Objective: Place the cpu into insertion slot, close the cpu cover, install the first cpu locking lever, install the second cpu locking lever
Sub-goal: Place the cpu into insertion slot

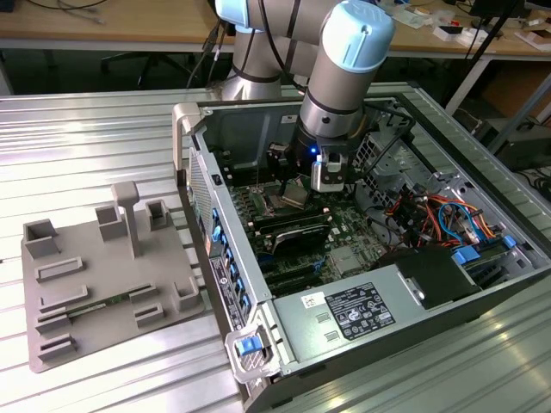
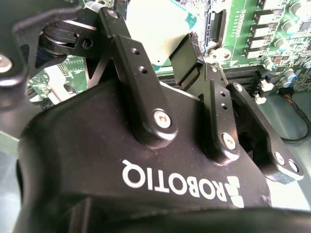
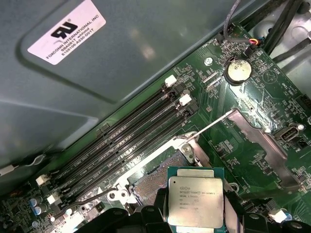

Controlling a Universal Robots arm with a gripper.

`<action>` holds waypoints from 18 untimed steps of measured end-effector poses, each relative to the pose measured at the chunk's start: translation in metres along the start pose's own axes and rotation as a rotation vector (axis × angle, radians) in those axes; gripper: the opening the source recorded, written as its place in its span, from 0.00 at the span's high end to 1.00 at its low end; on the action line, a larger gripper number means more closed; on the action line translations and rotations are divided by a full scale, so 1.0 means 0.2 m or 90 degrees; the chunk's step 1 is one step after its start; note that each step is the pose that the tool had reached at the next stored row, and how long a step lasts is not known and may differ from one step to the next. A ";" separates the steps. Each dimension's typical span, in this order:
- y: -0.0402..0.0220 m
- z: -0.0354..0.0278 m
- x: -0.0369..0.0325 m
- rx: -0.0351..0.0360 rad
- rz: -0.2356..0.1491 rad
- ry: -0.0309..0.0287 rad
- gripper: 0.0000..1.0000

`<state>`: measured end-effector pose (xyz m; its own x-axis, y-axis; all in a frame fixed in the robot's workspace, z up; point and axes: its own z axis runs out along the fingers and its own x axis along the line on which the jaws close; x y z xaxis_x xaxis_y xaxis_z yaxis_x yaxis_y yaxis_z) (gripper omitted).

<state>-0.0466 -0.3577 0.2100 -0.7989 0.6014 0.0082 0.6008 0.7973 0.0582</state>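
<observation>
Cpu [image 3: 195, 201] gripped in downward-pointing hand [image 2: 154, 46] above insertion slot [image 3: 153, 177].

The surface [image 1: 103, 120] is shiny grey metal with long ridges. A long wooden desk [image 1: 129, 21] stands behind it at twelve o'clock, with dark floor [image 1: 52, 64] under it.

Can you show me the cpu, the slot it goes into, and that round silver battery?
cpu [image 3: 196, 201]: first wrist view, middle of its silver face.
insertion slot [image 3: 149, 180]: first wrist view, its dark pin field.
round battery [image 3: 238, 71]: first wrist view, centre of its face.
</observation>
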 end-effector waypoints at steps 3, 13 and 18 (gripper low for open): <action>0.000 0.000 0.000 0.0000 0.001 -0.0001 0.45; 0.001 -0.014 0.000 -0.0001 0.003 -0.0004 0.45; 0.005 -0.081 0.001 0.0000 0.003 -0.0003 0.45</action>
<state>-0.0466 -0.3576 0.2262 -0.7957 0.6056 0.0080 0.6050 0.7941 0.0581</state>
